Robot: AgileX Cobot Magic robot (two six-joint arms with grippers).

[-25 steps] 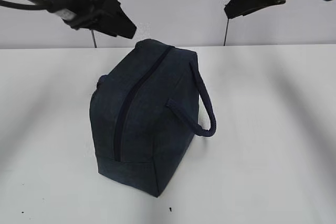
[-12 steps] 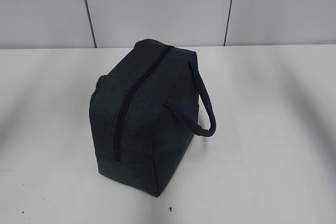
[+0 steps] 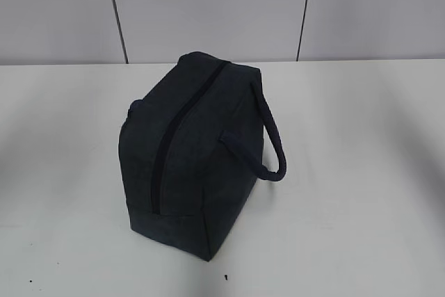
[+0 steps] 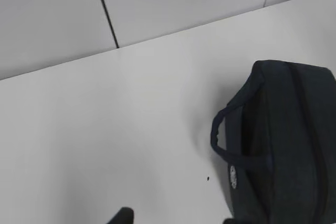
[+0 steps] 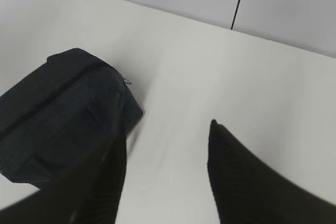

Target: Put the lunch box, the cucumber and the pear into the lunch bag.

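White counter [image 3: 361,172] under me, pale panelled wall behind it. Going near to far from my right pincer [image 5: 168,145]: its two dark fingers [image 5: 236,177] stand apart with bare counter between them, holding nothing. Just past the left-hand finger sits the lunch bag [image 5: 58,119], down and to that side of the pincer, clear of it, zipper closed along the top and a small metal pull showing at its far end. My left pincer [image 4: 173,219] shows only two tips at the bottom edge, parted and empty as far as I can tell; the bag [image 4: 283,140] lies beside its right tip, one loop handle [image 4: 223,140] facing me. I judge the bag soft and light, likely to sag, so I would take it by a handle or the zipper pull. Lunch box, cucumber and pear are nowhere in sight.
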